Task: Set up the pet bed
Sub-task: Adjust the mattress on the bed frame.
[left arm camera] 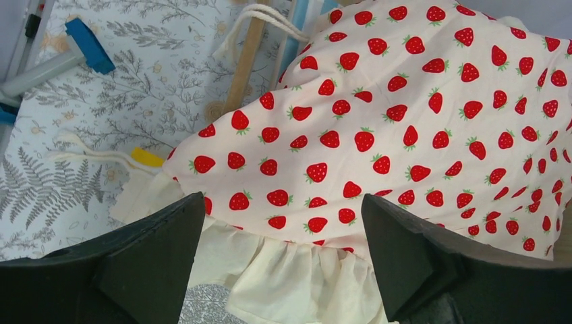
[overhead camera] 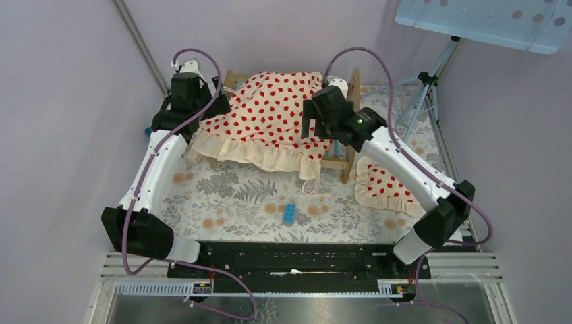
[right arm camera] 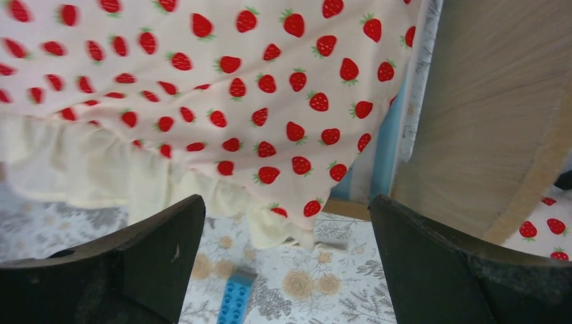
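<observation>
Our left gripper [left arm camera: 282,209] and right gripper [right arm camera: 287,206] gape empty. We should pinch the blanket [overhead camera: 270,111] by its ruffle and smooth it over the pet bed [right arm camera: 485,101].

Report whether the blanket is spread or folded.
Spread: the blanket covers most of the pet bed, with its ruffle hanging over the near side. It lies wrinkled and skewed.
</observation>
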Tool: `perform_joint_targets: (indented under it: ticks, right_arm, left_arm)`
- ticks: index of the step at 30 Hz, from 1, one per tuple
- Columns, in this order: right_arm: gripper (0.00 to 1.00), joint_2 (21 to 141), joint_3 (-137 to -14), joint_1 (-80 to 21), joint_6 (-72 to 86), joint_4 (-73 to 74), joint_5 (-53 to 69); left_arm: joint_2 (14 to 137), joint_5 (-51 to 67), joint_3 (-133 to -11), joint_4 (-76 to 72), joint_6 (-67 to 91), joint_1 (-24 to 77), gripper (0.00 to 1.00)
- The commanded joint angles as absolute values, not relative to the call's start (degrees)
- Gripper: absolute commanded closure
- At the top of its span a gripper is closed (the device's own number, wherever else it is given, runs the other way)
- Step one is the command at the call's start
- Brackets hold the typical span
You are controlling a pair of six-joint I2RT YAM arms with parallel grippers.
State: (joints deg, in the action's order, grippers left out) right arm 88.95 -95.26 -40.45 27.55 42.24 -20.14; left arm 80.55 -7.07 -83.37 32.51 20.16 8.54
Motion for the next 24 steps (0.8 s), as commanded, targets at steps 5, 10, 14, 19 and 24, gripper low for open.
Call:
perform_joint_targets:
  ticks: [5,10,14,19,24]
  right_arm:
    - [0.00,94.61,-92.21,-40.33,32.98,40.76,-29.55]
    - [0.00,96.90,-89.16,-39.37,35.33,38.22,-27.41]
    - [0.01,99.19,-86.87,-36.94,36.97,35.93,-22.84]
    - [0.00,101.99,-85.44,-35.33,37.76,33.51,-19.54]
    - [0.02,104.11,-85.29,-35.20,37.97,33.71,-19.11]
  left_arm:
    - [83.50,-4.47,-81.72,25.11,15.51,8.35,0.08]
    - [84.79,-4.39,-78.69,22.16,15.64,8.40,0.08]
    - [85.12,-4.04,-76.35,20.22,15.64,8.37,0.08]
    - [85.96,-5.04,-73.90,18.74,15.49,8.35,0.07]
    - [87.76,-5.22,-72.80,18.49,15.31,8.35,0.08]
